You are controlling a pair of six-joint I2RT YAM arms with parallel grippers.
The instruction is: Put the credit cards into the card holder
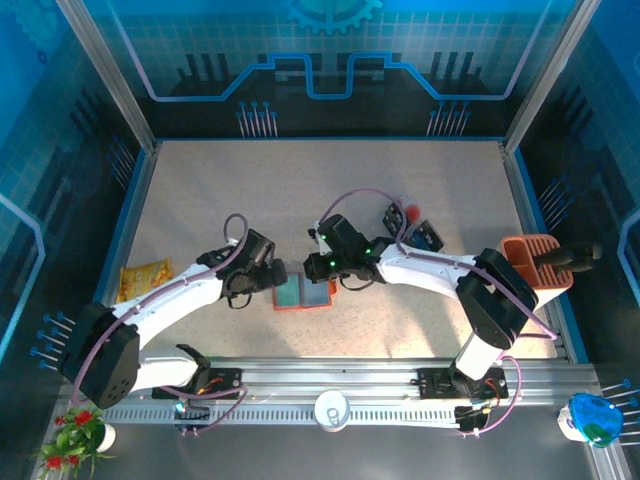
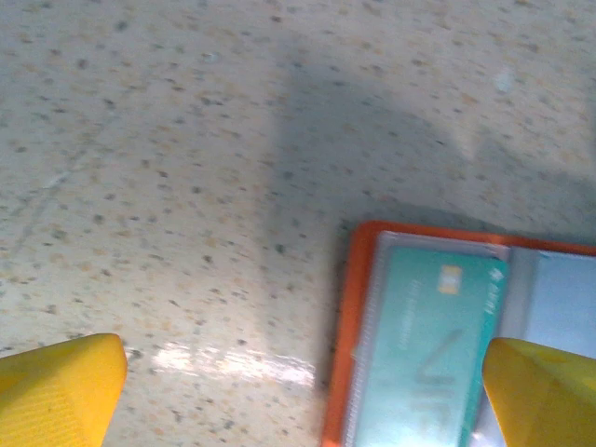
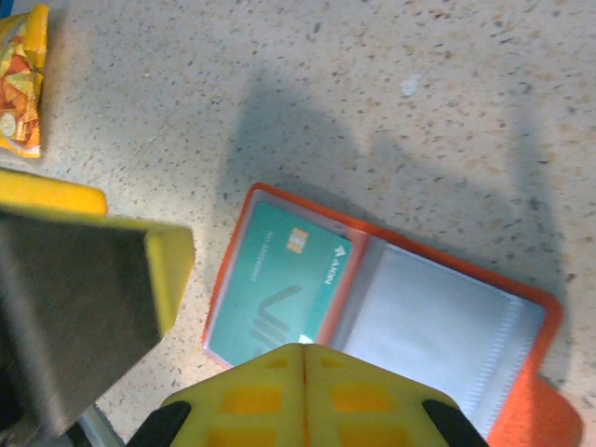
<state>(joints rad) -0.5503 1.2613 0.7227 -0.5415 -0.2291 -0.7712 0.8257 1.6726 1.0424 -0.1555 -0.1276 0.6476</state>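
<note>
Card holder (image 1: 303, 295) lies open at the middle of the worktop (image 1: 200, 190), a teal credit card (image 3: 279, 279) in one pocket. Left claw (image 2: 300, 386) gapes wide and empty at its edge; right claw (image 3: 303, 377) is pinched together, empty, above it. Loose cards (image 1: 420, 235) lie nearby.

Speckled beige tabletop (image 1: 220, 190); blue circuit-print wall panels (image 1: 420, 40); aluminium rail (image 1: 330, 375) at near edge; lighting probably overhead.
</note>
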